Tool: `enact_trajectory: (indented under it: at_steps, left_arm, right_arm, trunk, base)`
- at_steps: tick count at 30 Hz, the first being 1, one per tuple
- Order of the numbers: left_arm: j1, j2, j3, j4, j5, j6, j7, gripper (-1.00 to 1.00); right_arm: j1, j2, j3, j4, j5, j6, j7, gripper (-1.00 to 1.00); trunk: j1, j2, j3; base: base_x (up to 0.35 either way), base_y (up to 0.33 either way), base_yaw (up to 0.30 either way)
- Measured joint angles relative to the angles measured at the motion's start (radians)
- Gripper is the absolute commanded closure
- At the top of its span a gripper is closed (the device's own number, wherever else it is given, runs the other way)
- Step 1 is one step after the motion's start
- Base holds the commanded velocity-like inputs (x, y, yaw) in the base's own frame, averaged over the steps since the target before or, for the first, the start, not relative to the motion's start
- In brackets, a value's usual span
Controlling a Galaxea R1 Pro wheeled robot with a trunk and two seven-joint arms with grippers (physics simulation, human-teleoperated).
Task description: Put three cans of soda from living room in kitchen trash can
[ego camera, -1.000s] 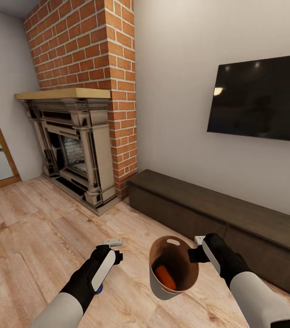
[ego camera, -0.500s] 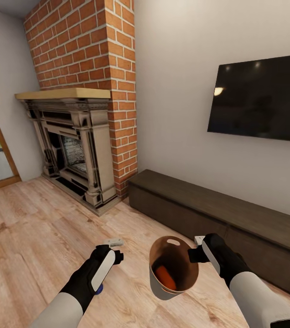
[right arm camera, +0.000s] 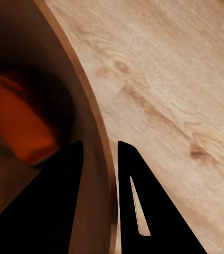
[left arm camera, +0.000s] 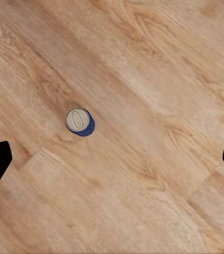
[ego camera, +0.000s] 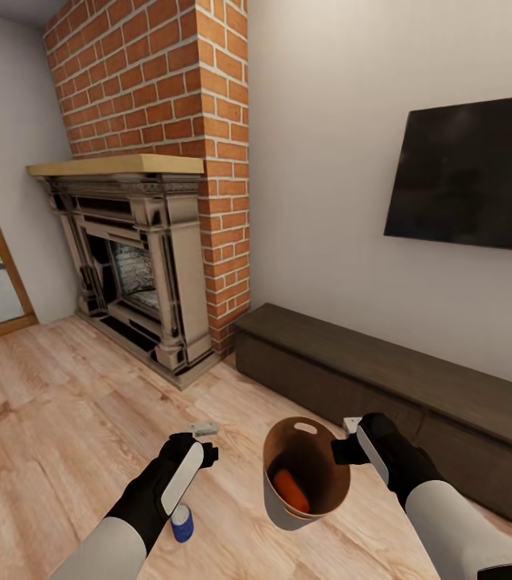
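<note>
Here, right hand [ego camera: 344, 439]: clamped on the rim of the tash can [ego camera: 308, 499], lower centre of frame | orange can [ego camera: 292, 490]: lying inside it | left hand [ego camera: 204, 441]: fingers spread wide | blue can [ego camera: 181, 522]: upright on the wood floor [ego camera: 47, 403], lower left.

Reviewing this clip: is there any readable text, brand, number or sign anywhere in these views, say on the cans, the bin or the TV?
None readable.
Blue can: plain grey top with pull tab, no lettering visible.
Orange can inside the bin: no label visible.
TV: dark screen, no logo legible.
Fireplace: no markings.
</note>
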Motion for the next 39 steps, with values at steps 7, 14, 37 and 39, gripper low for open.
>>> enact_trajectory:
  at_steps: [7,14,37,39]
  left_arm:
    - [0.0,0.0,0.0,0.0,-0.001,0.0,0.0,-1.0]
    - [0.0,0.0,0.0,0.0,0.0,-0.001,0.0,-1.0]
    - [0.0,-0.001,0.0,0.0,0.0,-0.012,-0.001,-1.0]
    - [0.0,-0.002,0.0,0.0,0.001,-0.012,-0.001,-1.0]
  right_arm:
    - [0.0,0.0,-0.001,0.0,0.008,0.0,0.0,1.0]
    - [0.0,0.001,0.0,0.0,0.006,0.0,0.002,1.0]
    - [0.0,0.004,0.0,0.0,0.01,0.0,0.001,1.0]
    - [0.0,0.004,0.0,0.0,0.007,0.0,0.001,1.0]
  trunk:
    - [0.0,0.0,0.0]
    - [0.0,0.0,0.0]
    - [0.0,0.0,0.0]
    - [0.0,0.0,0.0]
  base:
    - [0.197,0.058,0.0]
    - [0.292,0.132,-0.002]
    - [0.145,0.049,-0.206]
    - [0.002,0.132,-0.024]
